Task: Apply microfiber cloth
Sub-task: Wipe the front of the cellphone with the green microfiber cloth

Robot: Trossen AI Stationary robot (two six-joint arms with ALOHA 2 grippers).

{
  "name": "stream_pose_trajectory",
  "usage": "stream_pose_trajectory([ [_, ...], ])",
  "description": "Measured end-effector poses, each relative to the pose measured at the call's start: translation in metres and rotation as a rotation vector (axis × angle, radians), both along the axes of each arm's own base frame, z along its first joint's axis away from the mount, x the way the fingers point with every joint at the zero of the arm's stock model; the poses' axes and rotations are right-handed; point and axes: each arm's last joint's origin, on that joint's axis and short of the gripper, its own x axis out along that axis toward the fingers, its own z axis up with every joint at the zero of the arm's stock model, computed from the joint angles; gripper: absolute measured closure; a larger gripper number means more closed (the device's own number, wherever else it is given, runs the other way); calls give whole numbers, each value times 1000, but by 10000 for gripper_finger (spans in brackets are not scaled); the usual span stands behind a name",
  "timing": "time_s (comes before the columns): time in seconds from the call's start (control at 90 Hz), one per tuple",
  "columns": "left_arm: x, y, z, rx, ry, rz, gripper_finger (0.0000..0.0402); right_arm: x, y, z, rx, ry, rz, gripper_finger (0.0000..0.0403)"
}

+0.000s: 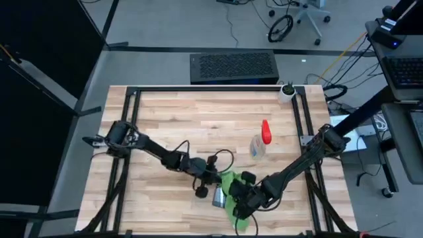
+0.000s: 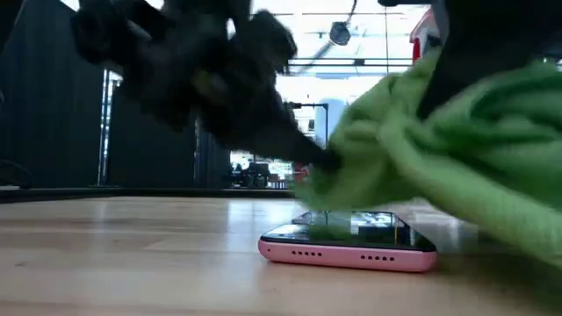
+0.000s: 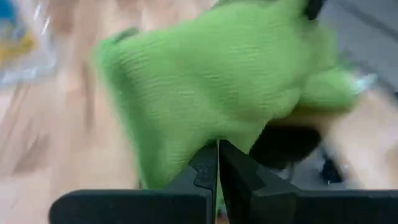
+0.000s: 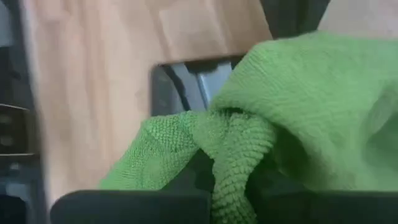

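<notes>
Left pincer (image 3: pixel 217 163) pressed together – right pincer (image 4: pixel 227 186) grips microfiber cloth (image 4: pixel 311 106)

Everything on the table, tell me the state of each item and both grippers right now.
microfiber cloth: bunched, held above the phone by the right gripper.
phone: lying flat on the table, screen up, partly under the cloth.
spray bottle: apart from the cloth, untouched.
left gripper: shut, empty.
right gripper: shut on the cloth.

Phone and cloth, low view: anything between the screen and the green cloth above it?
Low view shows an open gap: the microfiber cloth hangs over the phone, with only background showing between. Contact farther right can't be told.
</notes>
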Motion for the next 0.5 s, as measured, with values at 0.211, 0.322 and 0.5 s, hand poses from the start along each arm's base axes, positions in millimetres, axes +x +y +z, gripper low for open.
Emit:
stream_pose_trajectory([
  [0.211, 3, 3, 3, -18, -41, -12, 402, -23, 29, 23, 73, -60, 130, 396],
  [0.322, 5, 2, 8, -32, -85, -16, 402, -29, 39, 32, 81, -140, 143, 396],
  [0.5, 5, 1, 9, -54, -100, -51, 402, -20, 43, 31, -8, -266, 166, 396],
])
